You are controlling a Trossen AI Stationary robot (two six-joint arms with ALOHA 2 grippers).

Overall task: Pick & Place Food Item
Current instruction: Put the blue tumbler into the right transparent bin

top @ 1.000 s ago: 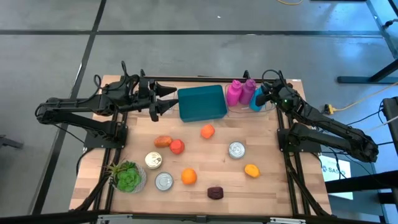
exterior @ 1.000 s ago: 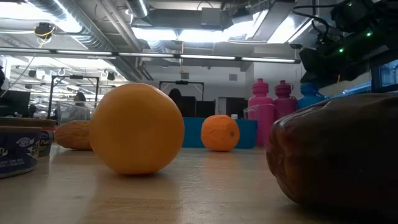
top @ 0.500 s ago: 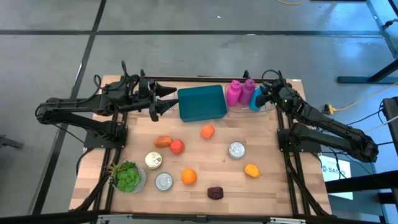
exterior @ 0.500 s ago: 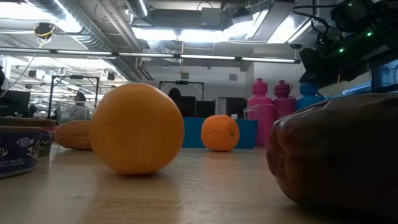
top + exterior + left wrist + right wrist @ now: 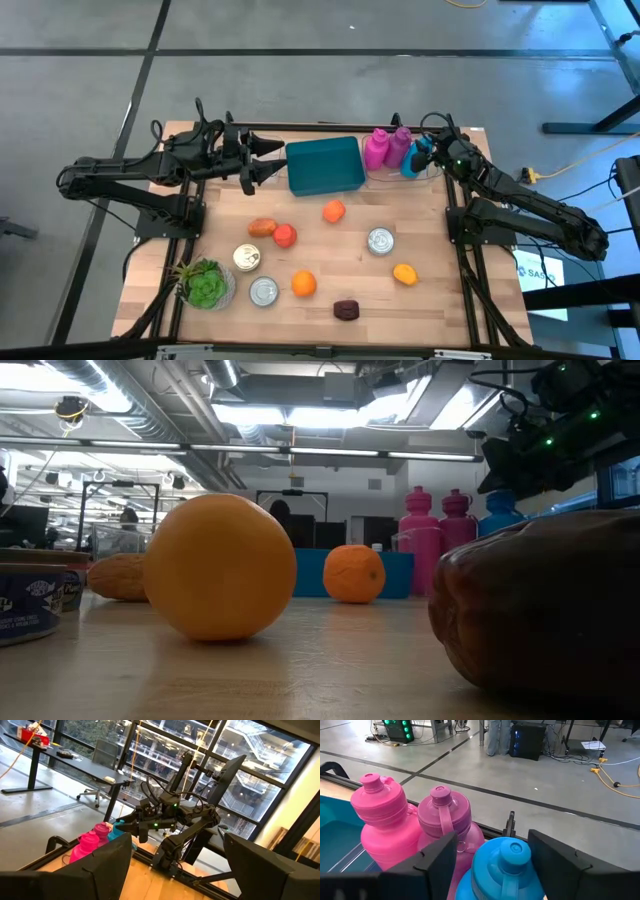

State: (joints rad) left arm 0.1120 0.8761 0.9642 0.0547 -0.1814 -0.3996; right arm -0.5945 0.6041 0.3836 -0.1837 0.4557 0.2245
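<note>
- Food items lie spread on the wooden table (image 5: 430,310): an orange (image 5: 303,284) near the middle front, a second orange fruit (image 5: 334,211) farther back, a red fruit (image 5: 285,236) touching a brown one (image 5: 263,227), a yellow-orange fruit (image 5: 404,273) on the right, and a dark purple item (image 5: 346,309) at the near edge.
- The teal bin (image 5: 324,166) stands at the far edge, in the middle.
- The left pincer (image 5: 272,158) hovers just left of the bin, its fingers spread open and holding nothing.
- The right pincer (image 5: 490,852) is at the far right corner, open, with its fingers on both sides of the blue bottle (image 5: 502,870) but not closed on it.
- Two pink bottles (image 5: 387,148) stand just left of the blue one.
- Three cans (image 5: 261,275) and a small green plant (image 5: 205,283) are also on the table.
</note>
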